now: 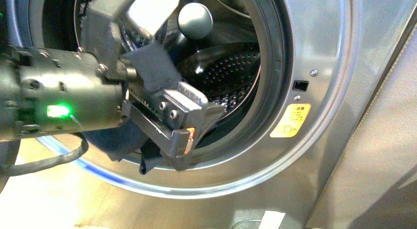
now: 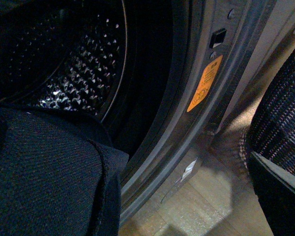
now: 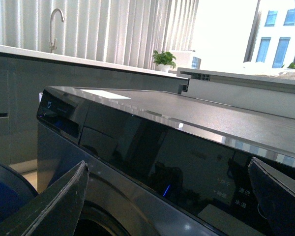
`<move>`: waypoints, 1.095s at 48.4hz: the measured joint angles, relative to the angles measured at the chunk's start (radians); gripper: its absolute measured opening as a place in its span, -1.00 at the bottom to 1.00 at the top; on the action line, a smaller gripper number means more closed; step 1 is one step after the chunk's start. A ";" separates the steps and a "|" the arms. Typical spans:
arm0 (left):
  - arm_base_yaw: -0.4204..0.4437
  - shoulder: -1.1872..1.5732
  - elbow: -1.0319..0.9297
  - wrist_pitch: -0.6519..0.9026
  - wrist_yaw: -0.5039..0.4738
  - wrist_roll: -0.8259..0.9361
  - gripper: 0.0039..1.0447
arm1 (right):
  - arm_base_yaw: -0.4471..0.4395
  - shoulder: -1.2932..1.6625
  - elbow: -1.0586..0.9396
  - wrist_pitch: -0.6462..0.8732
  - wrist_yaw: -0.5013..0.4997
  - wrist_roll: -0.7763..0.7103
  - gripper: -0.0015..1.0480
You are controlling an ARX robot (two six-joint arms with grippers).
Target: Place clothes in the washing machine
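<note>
Clothes (image 2: pixel 49 177): the dark navy bulk sits at the lower lip of the washing machine (image 1: pixel 334 52) porthole, with a fold hanging outside the rim. The steel drum (image 1: pixel 223 67) behind it looks bare.

Left pincer (image 1: pixel 199 134): at the opening, fingers spread wide, cloth draped over one side, no clamp seen.

Right pincer (image 3: pixel 167 164): open and empty, up by the control panel (image 3: pixel 137 147).

Judgement: loading partly done; the cloth needs pushing fully inside.
</note>
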 joint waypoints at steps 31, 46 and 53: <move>0.046 0.084 0.022 -0.067 -0.387 0.347 0.88 | 0.000 0.000 0.000 0.000 0.000 0.000 0.86; -0.013 0.070 -0.072 0.201 -0.403 0.881 0.88 | 0.000 0.000 0.000 0.000 0.000 0.000 0.86; -0.051 0.026 -0.107 0.236 -0.306 1.109 0.88 | 0.000 0.000 0.000 0.000 0.000 0.000 0.86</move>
